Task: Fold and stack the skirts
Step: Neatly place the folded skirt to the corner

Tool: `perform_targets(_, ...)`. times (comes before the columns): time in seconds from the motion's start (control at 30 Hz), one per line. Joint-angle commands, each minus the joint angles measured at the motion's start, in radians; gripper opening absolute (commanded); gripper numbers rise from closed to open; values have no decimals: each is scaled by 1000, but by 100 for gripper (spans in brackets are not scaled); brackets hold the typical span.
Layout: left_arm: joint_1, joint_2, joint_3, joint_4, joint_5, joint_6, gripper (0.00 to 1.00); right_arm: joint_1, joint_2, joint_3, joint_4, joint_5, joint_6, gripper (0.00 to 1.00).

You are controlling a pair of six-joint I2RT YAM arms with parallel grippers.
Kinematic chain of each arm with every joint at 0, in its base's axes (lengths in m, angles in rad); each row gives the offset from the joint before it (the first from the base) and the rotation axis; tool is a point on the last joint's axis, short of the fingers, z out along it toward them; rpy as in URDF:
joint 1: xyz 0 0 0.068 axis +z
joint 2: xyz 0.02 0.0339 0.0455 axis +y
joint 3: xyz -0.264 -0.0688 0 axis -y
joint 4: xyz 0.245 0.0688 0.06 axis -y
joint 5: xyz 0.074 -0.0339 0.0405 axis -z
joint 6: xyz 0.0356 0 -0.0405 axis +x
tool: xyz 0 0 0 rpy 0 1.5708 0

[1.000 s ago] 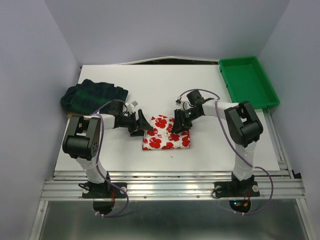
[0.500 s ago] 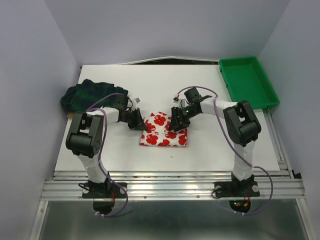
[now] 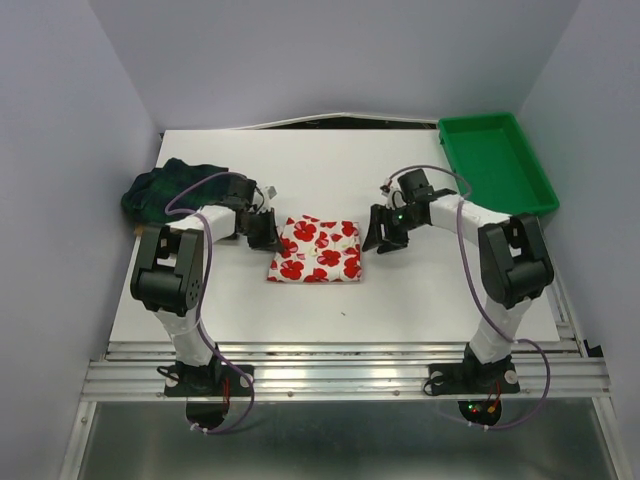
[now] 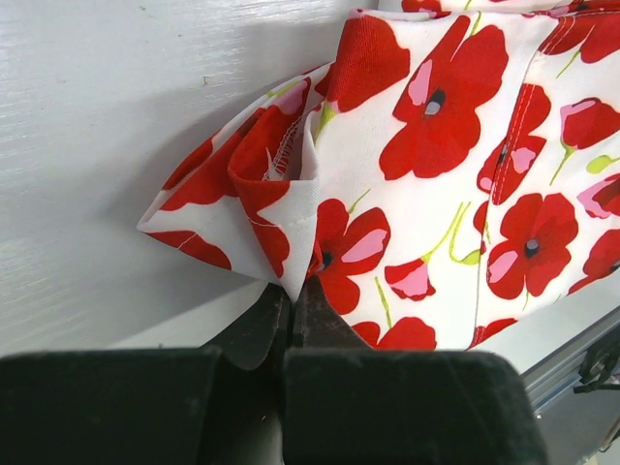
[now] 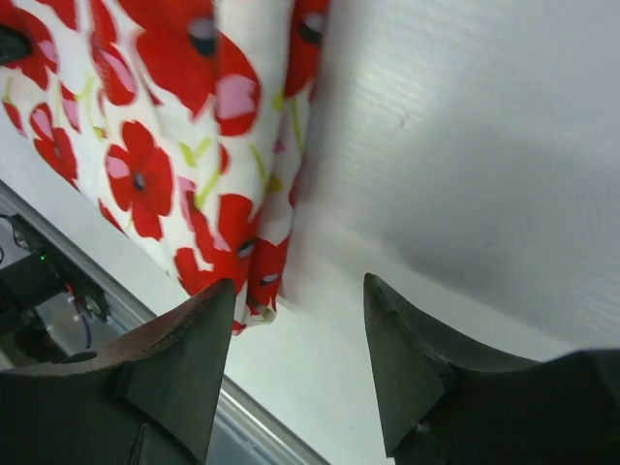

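The white skirt with red poppies [image 3: 318, 250] lies folded in a small rectangle at the table's middle. My left gripper [image 3: 266, 233] is at its left edge, shut on a corner of the cloth; in the left wrist view the poppy skirt [image 4: 436, 145] runs into the closed tips of that gripper [image 4: 292, 293]. My right gripper [image 3: 381, 237] stands open just off the skirt's right edge, nothing between its fingers. The right wrist view has the poppy skirt [image 5: 184, 116] to the left of the open gripper [image 5: 300, 286]. The dark plaid skirt [image 3: 165, 186] lies bunched at the back left.
A green plastic tray [image 3: 470, 125] sits at the back right corner of the white table [image 3: 420, 290]. Grey walls close in the left, right and back sides. A metal rail [image 3: 340, 375] runs along the near edge by the arm bases.
The left gripper shut on the poppy skirt's left corner and drew back leftward. The right gripper opened and moved right, off the skirt. The skirt shifted slightly back and left.
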Motion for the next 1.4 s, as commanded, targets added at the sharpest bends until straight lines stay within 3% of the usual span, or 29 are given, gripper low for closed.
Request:
perform_targets(0.0, 2, -22, 21, -31, -27, 40, 0, 12, 70, -50, 87, -38, 105, 61)
perform_targets(0.2, 4, -14, 57, -52, -41, 52, 0, 12, 143, -33, 204, -111, 185, 59)
perform_targets(0.47, 5, 4, 77, -57, -48, 58, 0, 43, 156, -70, 247, -90, 192, 54)
perform_targets(0.63, 10, 21, 81, -59, -50, 58, 0, 20, 94, -121, 249, -56, 218, 57)
perform_targets(0.87, 13, 32, 83, -57, -50, 61, 0, -35, 44, -171, 347, -163, 300, 65)
perform_targets(1.2, 13, 49, 97, -65, -50, 66, 0, -2, 121, -162, 405, -203, 346, 66)
perform_targets(1.33, 13, 43, 97, -66, -60, 70, 0, 21, 159, -162, 411, -159, 332, 62)
perform_targets(1.37, 13, 37, 97, -65, -62, 72, 0, 21, 167, -161, 407, -133, 330, 56)
